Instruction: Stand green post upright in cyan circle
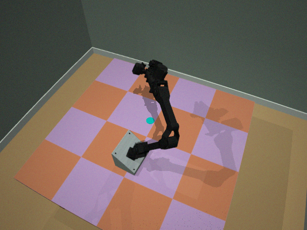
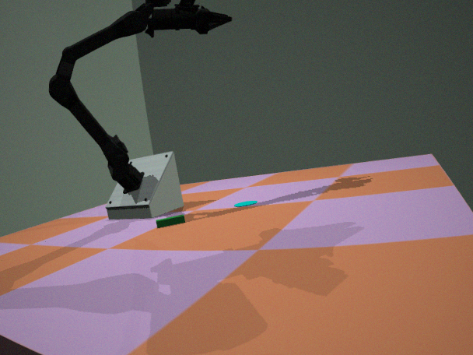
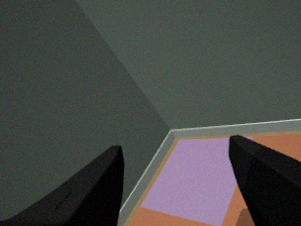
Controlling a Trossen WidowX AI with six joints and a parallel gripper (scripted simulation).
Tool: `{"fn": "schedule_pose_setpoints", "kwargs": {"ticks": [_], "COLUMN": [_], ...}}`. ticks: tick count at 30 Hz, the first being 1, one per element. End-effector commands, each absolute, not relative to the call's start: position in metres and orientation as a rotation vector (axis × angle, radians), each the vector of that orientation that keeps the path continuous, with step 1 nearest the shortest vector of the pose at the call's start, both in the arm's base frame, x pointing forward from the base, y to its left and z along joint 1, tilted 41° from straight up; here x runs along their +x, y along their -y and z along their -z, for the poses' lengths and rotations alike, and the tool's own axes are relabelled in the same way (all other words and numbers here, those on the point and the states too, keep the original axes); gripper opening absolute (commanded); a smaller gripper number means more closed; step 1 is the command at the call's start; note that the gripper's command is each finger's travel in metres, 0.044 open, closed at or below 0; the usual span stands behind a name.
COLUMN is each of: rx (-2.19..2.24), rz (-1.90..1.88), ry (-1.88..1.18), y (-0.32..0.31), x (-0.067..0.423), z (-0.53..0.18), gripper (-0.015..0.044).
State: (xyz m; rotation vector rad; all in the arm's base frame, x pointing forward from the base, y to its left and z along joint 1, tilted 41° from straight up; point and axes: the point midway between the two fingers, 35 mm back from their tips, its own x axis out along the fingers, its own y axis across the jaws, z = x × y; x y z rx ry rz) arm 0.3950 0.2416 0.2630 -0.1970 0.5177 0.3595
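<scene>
Green post: lying flat beside grey base; cyan circle: apart from post; gripper: raised high, jaws parted, grasping nothing

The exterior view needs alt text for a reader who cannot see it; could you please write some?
A black robot arm rises from a grey wedge base with its open, empty gripper held high, pointing right. A green post lies flat on the orange and purple checkered floor just in front of the base; a cyan circle lies to the post's right, farther back.
</scene>
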Motion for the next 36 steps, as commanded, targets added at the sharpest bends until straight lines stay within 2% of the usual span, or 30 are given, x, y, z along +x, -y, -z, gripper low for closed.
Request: {"fn": "schedule_pose_setpoints", "kwargs": {"ticks": [1, 17, 36], "rx": [-0.280, -0.583, -0.879], "rz": [-0.284, -0.032, 0.101], "ry": [-0.602, -0.979, -1.517], "y": [-0.210, -0.079, 0.049], "x": [0.397, 0.375, 0.290], "z": [-0.239, -0.170, -0.131], "gripper": [0.0233, 0.0233, 0.0233]}}
